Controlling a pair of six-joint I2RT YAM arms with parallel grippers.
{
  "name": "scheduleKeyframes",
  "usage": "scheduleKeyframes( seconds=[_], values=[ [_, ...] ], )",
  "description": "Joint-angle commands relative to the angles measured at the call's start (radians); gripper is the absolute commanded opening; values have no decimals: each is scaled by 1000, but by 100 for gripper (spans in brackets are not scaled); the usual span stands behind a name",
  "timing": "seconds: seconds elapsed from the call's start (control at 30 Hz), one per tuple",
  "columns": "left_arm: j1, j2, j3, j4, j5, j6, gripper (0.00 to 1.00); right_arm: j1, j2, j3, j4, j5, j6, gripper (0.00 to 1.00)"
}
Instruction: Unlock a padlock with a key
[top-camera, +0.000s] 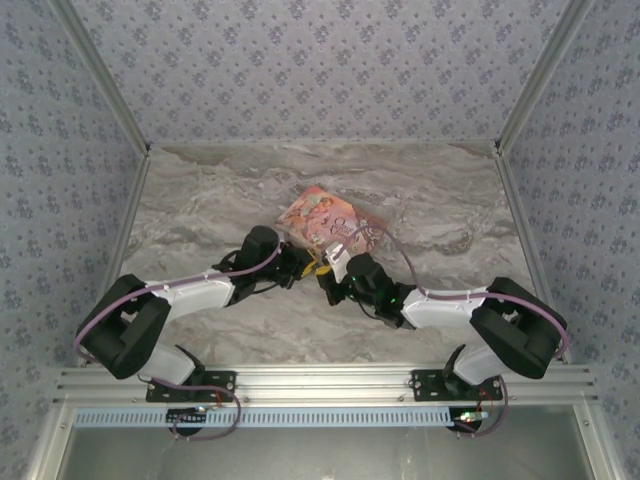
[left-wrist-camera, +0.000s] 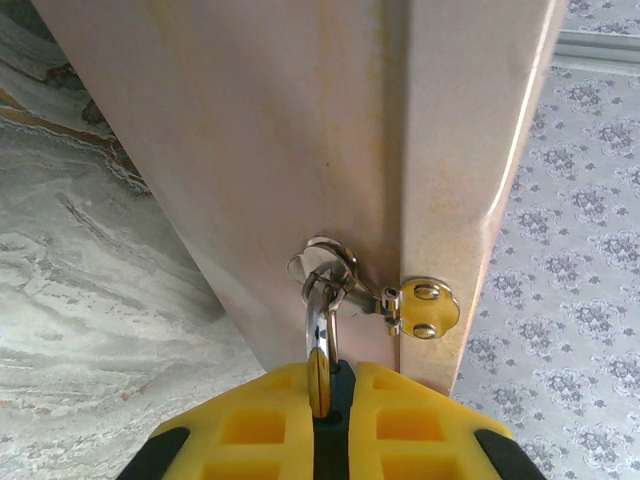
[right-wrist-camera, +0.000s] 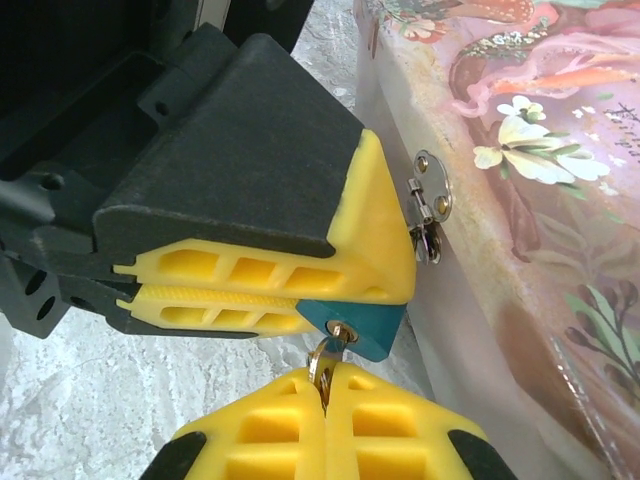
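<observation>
Over marble (top-camera: 200, 200), left end effector (left-wrist-camera: 332, 378) grips padlock (right-wrist-camera: 352, 325), right end effector (right-wrist-camera: 325, 388) key (right-wrist-camera: 326, 358).

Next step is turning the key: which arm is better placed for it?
Right. The right gripper is shut on the key, whose tip sits at the keyhole of the padlock. The left gripper clamps the padlock body, so it likely should just hold it steady.

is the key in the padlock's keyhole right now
Yes, in the right wrist view the key, pinched by the right hand, has its tip seated in the keyhole on the teal padlock.
</observation>
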Motion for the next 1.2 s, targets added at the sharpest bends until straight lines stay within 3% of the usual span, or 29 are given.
scheduleKeyframes(
  seconds=[0.0, 0.4, 0.87, 1.03, 1.17],
  values=[
    [-18, 2, 9, 43, 55, 13, 0, -26, -1, -31, 38, 25, 72, 0],
    [-30, 51, 1, 67, 48, 18, 2, -41, 2, -70, 47, 17, 125, 0],
    [-22, 47, -56, 46, 14, 51, 40, -34, 50, -122, 93, 80, 272, 0],
    [-8, -32, -70, -31, -21, 102, 59, -33, 32, -157, 147, 61, 341, 0],
    [7, -142, -61, -154, -92, 171, 69, -34, 9, -186, 194, 44, 437, 0]
  ],
)
